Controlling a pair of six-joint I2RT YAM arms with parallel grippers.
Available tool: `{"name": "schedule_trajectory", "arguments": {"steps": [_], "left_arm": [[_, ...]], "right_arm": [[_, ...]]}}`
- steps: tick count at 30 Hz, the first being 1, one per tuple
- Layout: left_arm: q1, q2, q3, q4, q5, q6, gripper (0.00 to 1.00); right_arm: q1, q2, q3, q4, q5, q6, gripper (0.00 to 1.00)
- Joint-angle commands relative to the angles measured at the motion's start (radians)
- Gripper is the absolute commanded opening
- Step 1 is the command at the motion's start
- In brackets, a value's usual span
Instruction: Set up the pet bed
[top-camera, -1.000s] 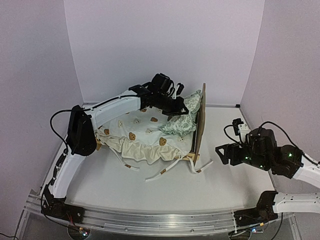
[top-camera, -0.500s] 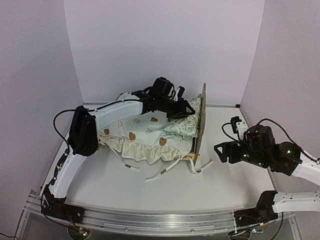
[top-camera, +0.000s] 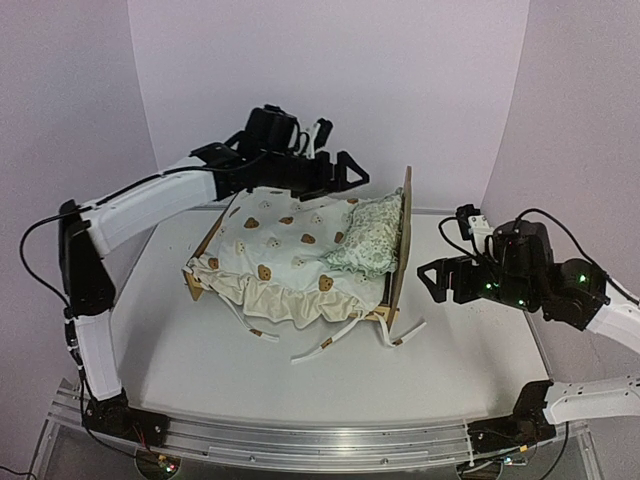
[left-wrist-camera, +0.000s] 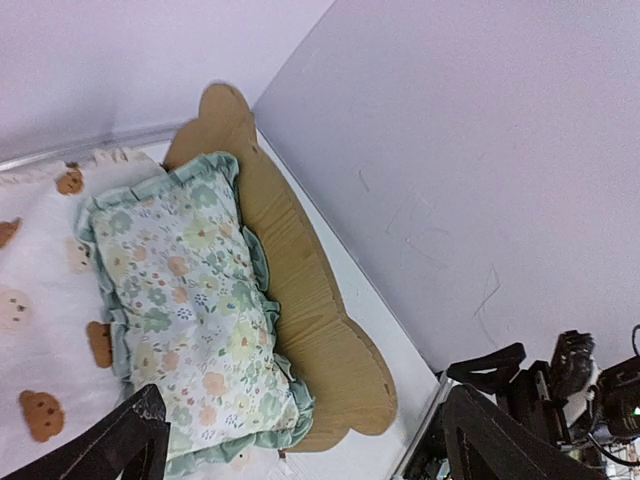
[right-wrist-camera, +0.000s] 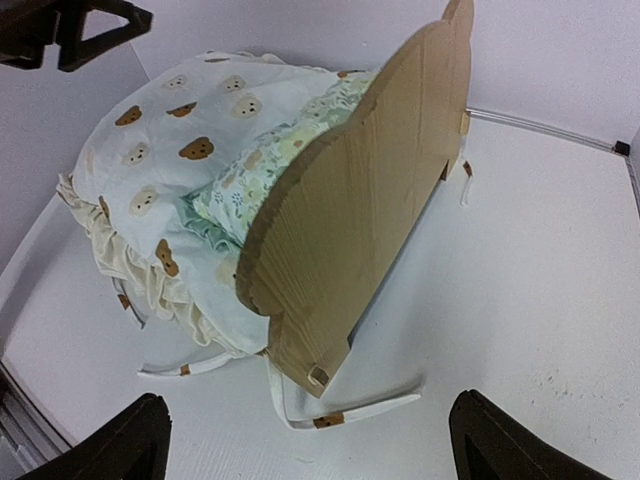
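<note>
The pet bed stands mid-table, its bear-ear plywood headboard (top-camera: 402, 235) upright on the right end. A cream bear-print cover (top-camera: 280, 255) drapes over the frame. A floral ruffled pillow (top-camera: 365, 238) lies on the cover, leaning on the headboard (left-wrist-camera: 310, 320). My left gripper (top-camera: 345, 182) hangs open and empty above the bed's far side, clear of the pillow (left-wrist-camera: 185, 320). My right gripper (top-camera: 440, 280) hovers open and empty to the right of the headboard (right-wrist-camera: 370, 200), facing its back.
Loose white ties (top-camera: 320, 348) from the cover trail onto the table in front of the bed, one (right-wrist-camera: 350, 425) curling under the headboard's near foot. Walls close in behind and at both sides. A metal rail (top-camera: 300, 440) runs along the near edge.
My left gripper opened, let go of the pillow and rose up and back to the left. The pillow now rests against the headboard. My right gripper edged left and slightly up.
</note>
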Motion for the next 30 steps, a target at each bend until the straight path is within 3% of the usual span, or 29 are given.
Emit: {"name": "schedule_trajectory", "arguments": {"steps": [1, 9, 13, 21, 30], "left_arm": [[0.040, -0.220, -0.163, -0.051, -0.171, 0.061, 0.99], [0.054, -0.543, -0.410, -0.251, -0.444, 0.089, 1.00], [0.054, -0.708, -0.551, -0.347, -0.549, 0.086, 1.00], [0.054, -1.027, -0.843, -0.489, -0.692, 0.003, 1.00], [0.053, -1.260, -1.024, -0.392, -0.745, -0.042, 1.00]], "right_arm": [[-0.001, 0.039, 0.104, 0.001, -0.050, -0.031, 0.98], [0.000, 0.055, 0.150, -0.013, -0.102, -0.055, 0.98], [0.000, 0.024, 0.099, -0.013, -0.154, -0.054, 0.98], [0.000, -0.071, -0.070, -0.021, -0.110, 0.020, 0.98], [0.000, -0.149, -0.223, -0.022, -0.037, 0.083, 0.98]]}}
